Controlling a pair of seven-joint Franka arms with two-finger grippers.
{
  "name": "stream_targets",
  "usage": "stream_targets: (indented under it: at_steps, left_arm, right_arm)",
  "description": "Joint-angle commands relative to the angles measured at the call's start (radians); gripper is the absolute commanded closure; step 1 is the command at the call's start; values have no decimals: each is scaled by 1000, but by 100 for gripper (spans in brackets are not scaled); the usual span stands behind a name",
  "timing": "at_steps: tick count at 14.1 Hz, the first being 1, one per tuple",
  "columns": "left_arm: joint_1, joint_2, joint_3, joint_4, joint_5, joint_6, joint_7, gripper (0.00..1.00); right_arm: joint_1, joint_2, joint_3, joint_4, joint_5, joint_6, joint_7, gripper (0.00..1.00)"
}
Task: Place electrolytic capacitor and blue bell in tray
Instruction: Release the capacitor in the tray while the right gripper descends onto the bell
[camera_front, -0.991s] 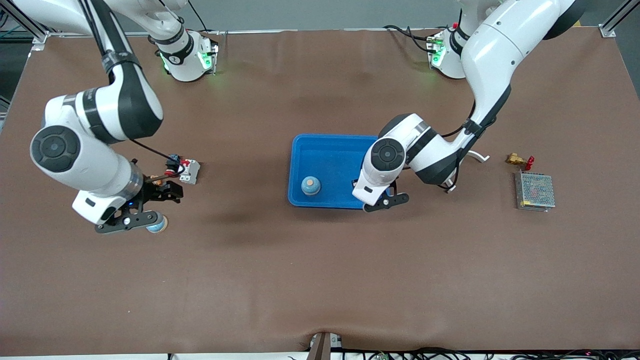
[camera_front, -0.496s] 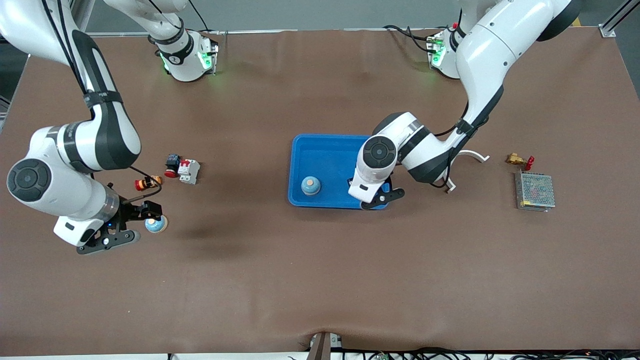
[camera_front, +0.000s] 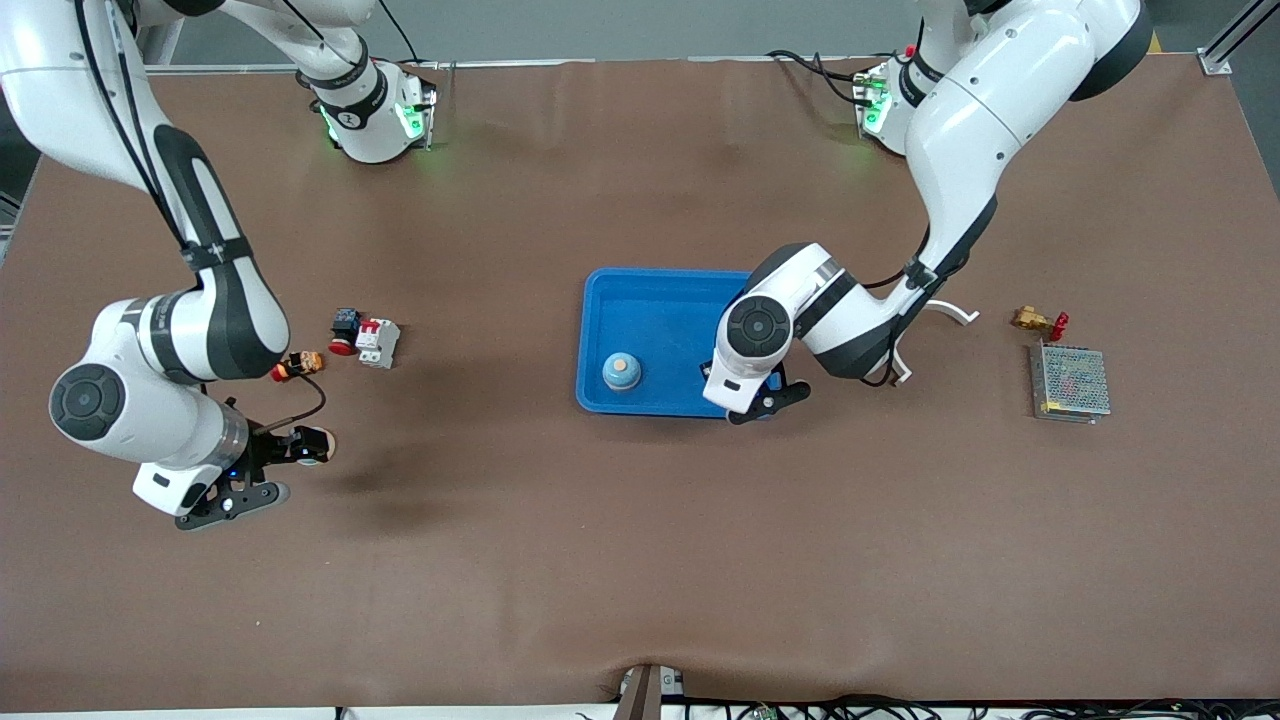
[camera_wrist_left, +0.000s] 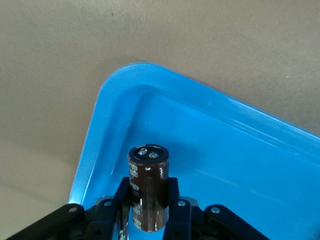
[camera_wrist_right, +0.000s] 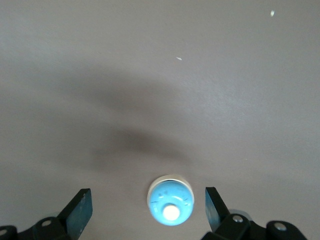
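The electrolytic capacitor (camera_wrist_left: 148, 187), a dark brown cylinder, stands upright between the fingers of my left gripper (camera_wrist_left: 148, 195), which is shut on it. It hangs just over a corner of the bright-blue tray (camera_wrist_left: 102, 125). From the front, the left gripper (camera_front: 762, 393) is over the tray (camera_front: 660, 320) at its corner nearer the camera, and the hand hides the capacitor. The blue bell (camera_wrist_right: 170, 206), light blue with a white button, sits on the table below the wide-open fingers of my right gripper (camera_wrist_right: 146, 207). In the front view the right gripper (camera_front: 303, 443) covers most of the bell (camera_front: 319, 454).
A round blue-grey thing with a tan top (camera_front: 622, 371) sits in the tray. A white-and-red breaker (camera_front: 378, 342), a black-and-red button (camera_front: 345, 328) and a small orange part (camera_front: 297, 365) lie near the right arm. A mesh box (camera_front: 1070, 382) and a brass valve (camera_front: 1036, 321) lie toward the left arm's end.
The right arm has swung its open gripper down toward the bell, which was beside it before. The left hand with the capacitor has shifted slightly over the tray corner.
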Motion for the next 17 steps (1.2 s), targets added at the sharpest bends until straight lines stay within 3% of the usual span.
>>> stream_targets:
  at_steps: [1,4,5,6,7,13,17]
  left_arm:
    - [-13,15,2,18,22,-13,-31,100]
    - [-13,30,2,19,22,-13,-39,100]
    - [-11,31,4,22,22,-13,-39,63]
    - [-11,31,4,22,20,-13,-38,18]
    - [-11,31,4,22,23,-11,-38,0]
    - [8,-16,2,59,23,-40,-31,0]
    - [9,-30,-4,190,25,-189,-15,0]
  right_arm:
    - [-34,9,17,0,-2,3,-36,0]
    - [-48,8,17,-12,-3,3,-125,0]
    - [-57,8,17,-16,-3,3,-130,0]
    - [-58,8,17,-18,-3,2,-125,0]
    - [-69,5,17,-20,0,0,-117,0]
    - [-140,-9,22,-67,46,26,-7,0]
    - [-129,-40,27,-150,46,112,62,0]
